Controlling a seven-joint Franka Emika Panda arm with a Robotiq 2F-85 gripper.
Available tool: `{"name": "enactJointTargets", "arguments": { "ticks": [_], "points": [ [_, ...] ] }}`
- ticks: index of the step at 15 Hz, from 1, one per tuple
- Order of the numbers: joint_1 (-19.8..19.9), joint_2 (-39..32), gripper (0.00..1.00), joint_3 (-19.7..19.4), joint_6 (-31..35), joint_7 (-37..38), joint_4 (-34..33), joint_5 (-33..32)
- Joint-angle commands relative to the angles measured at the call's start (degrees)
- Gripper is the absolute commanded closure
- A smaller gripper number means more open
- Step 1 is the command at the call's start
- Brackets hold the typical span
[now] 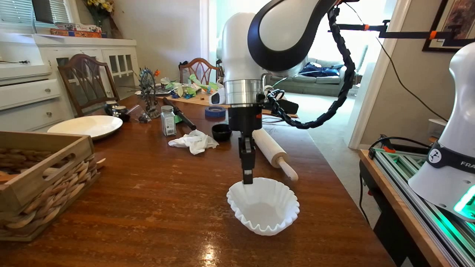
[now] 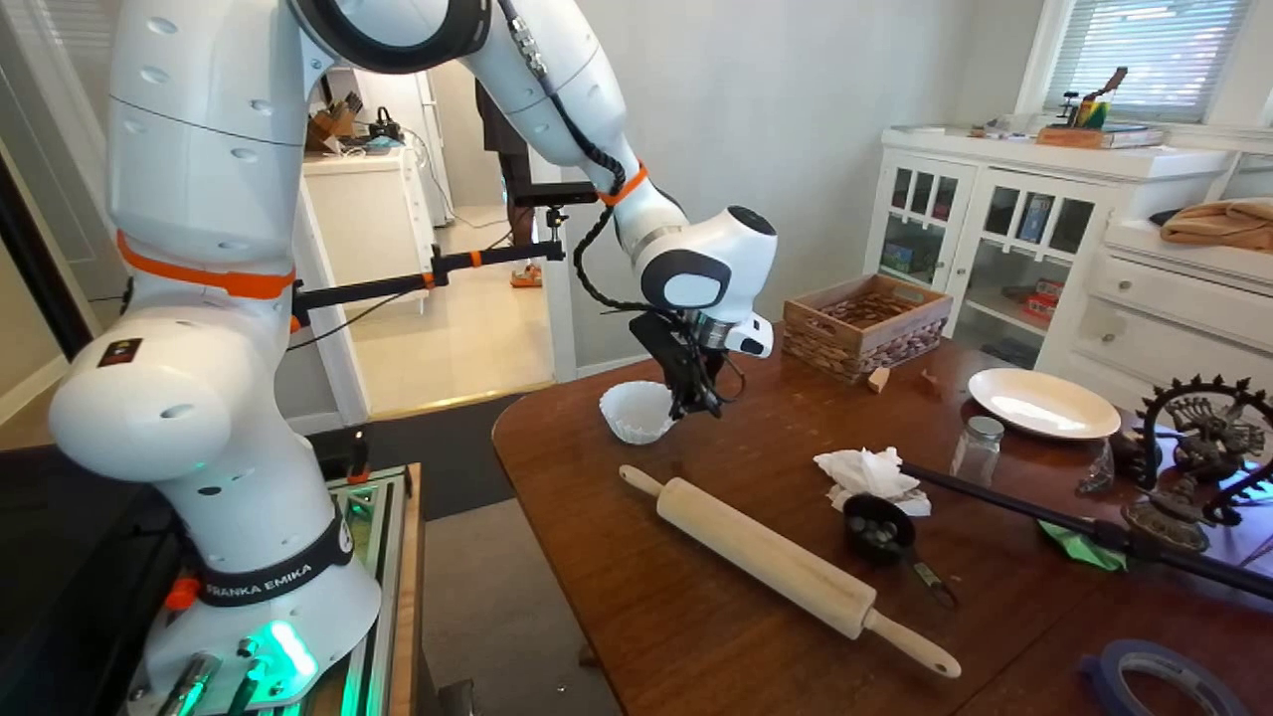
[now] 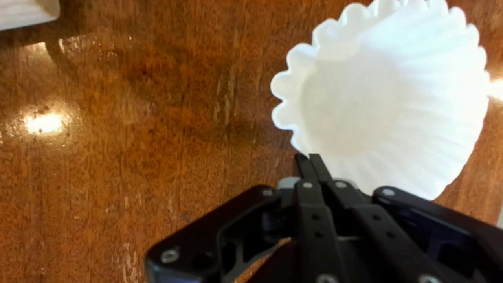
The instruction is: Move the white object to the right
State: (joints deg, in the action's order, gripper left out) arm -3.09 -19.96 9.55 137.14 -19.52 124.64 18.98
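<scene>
Low in the wrist view, the gripper (image 3: 309, 157) is almost fully closed, pinching the edge of the white cup (image 3: 373, 98), which fills the upper right. In an exterior view, the base (image 2: 261, 585), lower left, says "FRANKA EMIKA". Farther back, at right, are a black bowl (image 2: 876, 507) with small things (image 2: 877, 534), a jar (image 2: 977, 455) and a basket (image 2: 905, 345).

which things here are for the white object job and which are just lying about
For the job:
- white fluted cup, probably the white object meant, as the gripper is at its rim
- gripper

Just lying about, as far as I can judge:
- rolling pin
- crumpled white tissue
- plate
- basket
- glass jar
- small black cup
- blue tape roll
</scene>
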Motion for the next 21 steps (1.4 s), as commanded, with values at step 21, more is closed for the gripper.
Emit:
{"name": "enactJointTargets", "arguments": {
  "ticks": [21],
  "points": [
    [20.7, 19.8, 1.0, -26.5, -12.4, -37.0, 16.1, 45.7]
  ]
}}
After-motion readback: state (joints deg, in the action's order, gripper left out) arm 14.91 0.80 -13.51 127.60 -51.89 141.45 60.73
